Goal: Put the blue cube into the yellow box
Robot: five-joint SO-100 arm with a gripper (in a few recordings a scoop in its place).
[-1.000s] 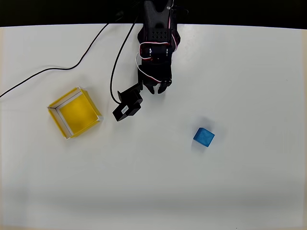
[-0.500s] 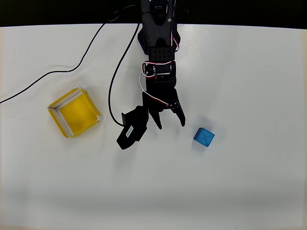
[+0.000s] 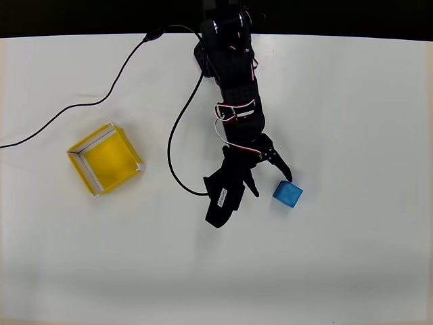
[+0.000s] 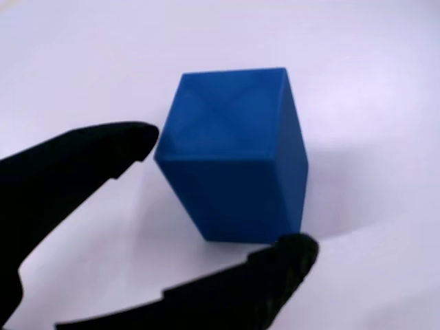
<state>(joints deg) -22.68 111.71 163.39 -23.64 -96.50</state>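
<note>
1. just up and to the left of the blue cube (image 3: 287, 193) in the overhead view, the gripper (image 3: 270, 182) hangs with its fingers spread apart and nothing between them; one fingertip sits at the cube's upper left corner, the other well to the cube's left
2. in the wrist view the blue cube (image 4: 234, 155) lies just ahead of the two black fingertips (image 4: 134, 141), one near its left face and one below its lower right corner, and i cannot tell whether either touches it; the wide spread looks meant to let the cube pass between them
3. the cube rests on the bare white table (image 3: 352, 257), turned a little askew, so the fingers would likely need to line up with a pair of its flat faces
4. far to the left of the cube, the yellow box (image 3: 106, 159) stands with nothing in it, so the carry is not yet begun
5. against a second ago, the arm has stretched out from the table's far edge and swung right toward the cube, the fingers have opened wider, and the cube and box have not moved
</note>
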